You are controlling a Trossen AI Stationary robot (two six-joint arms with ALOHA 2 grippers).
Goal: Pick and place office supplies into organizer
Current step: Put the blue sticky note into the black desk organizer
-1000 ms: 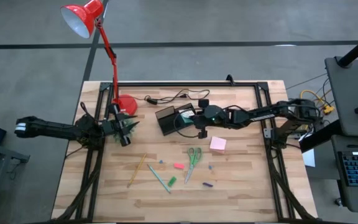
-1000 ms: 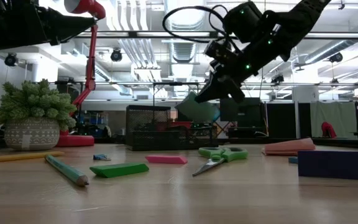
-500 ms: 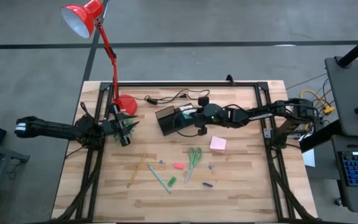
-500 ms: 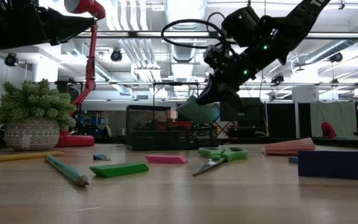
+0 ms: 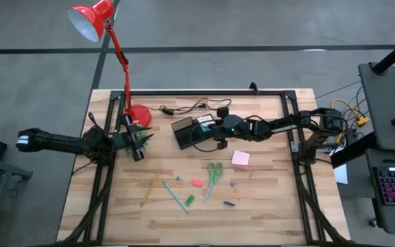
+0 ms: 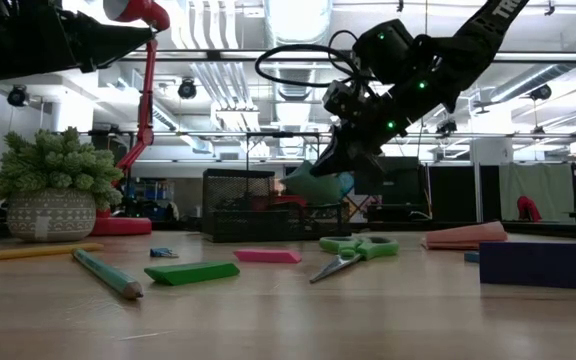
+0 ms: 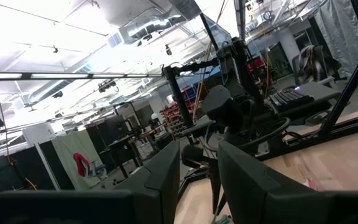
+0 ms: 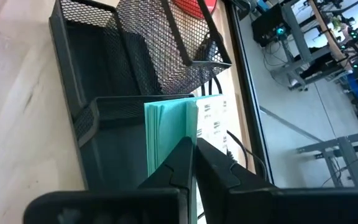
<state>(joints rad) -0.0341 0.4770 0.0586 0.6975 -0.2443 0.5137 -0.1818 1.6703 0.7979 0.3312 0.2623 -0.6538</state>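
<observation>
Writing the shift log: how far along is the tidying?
Done: nothing visibly stowed. In hand: the right gripper holds a teal note pad over the black mesh organizer. Left: scissors, pink pad, pencil, pen; small pieces.

overhead, table-level, two wrist views

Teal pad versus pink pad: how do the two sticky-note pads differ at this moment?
The teal sticky-note pad is gripped on edge by the right gripper, hanging above the black mesh organizer; the pink sticky-note pad lies flat on the table, untouched. In the low view the teal pad is in the air, while the pink one rests on the wood. Both are small paper pads. The left gripper waits by the plant.
</observation>
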